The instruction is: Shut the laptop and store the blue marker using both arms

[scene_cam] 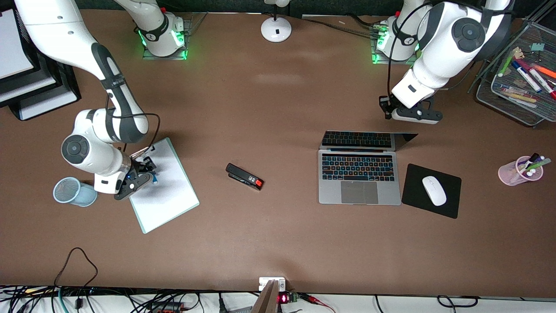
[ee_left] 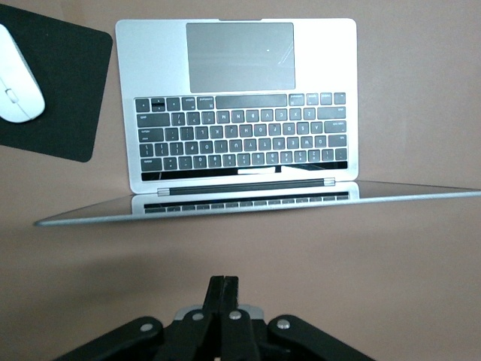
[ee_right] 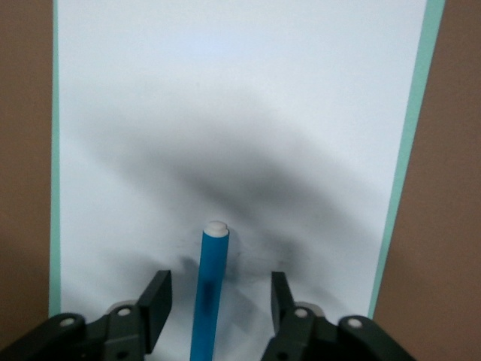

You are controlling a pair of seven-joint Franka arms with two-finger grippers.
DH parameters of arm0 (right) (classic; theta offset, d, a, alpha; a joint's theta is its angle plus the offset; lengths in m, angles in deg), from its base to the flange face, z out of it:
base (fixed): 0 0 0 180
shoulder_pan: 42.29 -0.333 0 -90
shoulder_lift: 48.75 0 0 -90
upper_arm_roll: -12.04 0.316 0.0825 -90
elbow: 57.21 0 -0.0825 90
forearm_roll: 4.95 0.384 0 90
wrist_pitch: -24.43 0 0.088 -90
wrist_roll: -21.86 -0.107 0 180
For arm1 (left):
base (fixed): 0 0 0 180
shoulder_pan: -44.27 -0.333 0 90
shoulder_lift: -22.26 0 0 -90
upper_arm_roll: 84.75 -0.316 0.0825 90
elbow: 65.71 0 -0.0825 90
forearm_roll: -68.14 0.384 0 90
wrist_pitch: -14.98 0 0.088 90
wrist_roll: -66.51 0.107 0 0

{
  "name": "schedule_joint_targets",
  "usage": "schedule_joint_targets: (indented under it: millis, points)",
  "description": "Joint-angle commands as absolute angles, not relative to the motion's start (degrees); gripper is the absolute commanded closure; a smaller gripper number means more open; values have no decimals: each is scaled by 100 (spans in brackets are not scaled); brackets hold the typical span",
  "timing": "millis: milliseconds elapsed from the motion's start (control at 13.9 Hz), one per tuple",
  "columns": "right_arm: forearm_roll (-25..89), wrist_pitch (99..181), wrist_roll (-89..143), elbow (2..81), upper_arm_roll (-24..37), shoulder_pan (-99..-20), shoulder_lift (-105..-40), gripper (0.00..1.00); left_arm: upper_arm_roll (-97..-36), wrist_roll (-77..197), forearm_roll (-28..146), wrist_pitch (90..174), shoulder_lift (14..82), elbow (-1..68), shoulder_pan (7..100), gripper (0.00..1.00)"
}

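1. At the left edge of the front view, a pale blue mesh cup (scene_cam: 74,191) is standing upright on the brown table (scene_cam: 278,95), just beside the right gripper.
2. The right gripper (scene_cam: 150,171) is hanging low over a white board (scene_cam: 163,184) with a teal rim, in the left-middle of the frame; its fingers (ee_right: 156,301) are standing wide apart, one on each side of the blue marker (ee_right: 208,293), not pinching it.
3. The blue marker is lying flat on the board between those fingers. In the right wrist view its long axis is running along the board's length, and its white end cap (ee_right: 216,227) is pointing away from the gripper.
4. Near the centre of the frame, a black stapler (scene_cam: 244,176) with a red end is lying at a slant.
5. At the top centre, a white round lamp base (scene_cam: 276,29) is standing.
6. Right of centre, the laptop (scene_cam: 359,178) is sitting open, its trackpad toward the lower edge of the frame and its screen (scene_cam: 369,140) leaning toward the top.
7. The left gripper (scene_cam: 386,106) is hovering over the table just above the laptop's screen edge in the frame; its fingers (ee_left: 223,301) are pressed together, holding nothing.
8. A black mousepad (scene_cam: 451,200) with a white mouse (scene_cam: 434,190) is lying beside the laptop.
9. At the right edge, a pink cup (scene_cam: 517,173) of markers is standing, with a wire tray (scene_cam: 517,102) above it.
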State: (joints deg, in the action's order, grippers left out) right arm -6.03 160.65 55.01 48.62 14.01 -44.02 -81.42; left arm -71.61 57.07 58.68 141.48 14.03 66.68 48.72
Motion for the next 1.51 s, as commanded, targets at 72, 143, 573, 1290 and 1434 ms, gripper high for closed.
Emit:
schedule_joint_targets:
  millis: [72, 143, 573, 1290, 1434]
  points:
    - [-635, 16119, 5614, 4817, 1415, -4378, -8240, 48, -7043, 5684, 5715, 14488, 1672, 6701, 4902, 99]
    - [-626, 16119, 5614, 4791, 1415, -4378, -8258, 50, -7016, 5684, 5663, 14488, 1707, 6701, 4902, 99]
    - [-565, 16110, 5517, 4738, 1415, -4413, -8381, 58, -6990, 5684, 5609, 14839, 1997, 6701, 4911, 100]
    - [-556, 16093, 5482, 4623, 1415, -4519, -8522, 76, -6990, 5693, 5609, 15515, 2331, 6639, 4990, 100]
    - [-556, 16093, 5482, 4606, 1415, -4519, -8531, 81, -6990, 5693, 5609, 15796, 2471, 6622, 4990, 100]
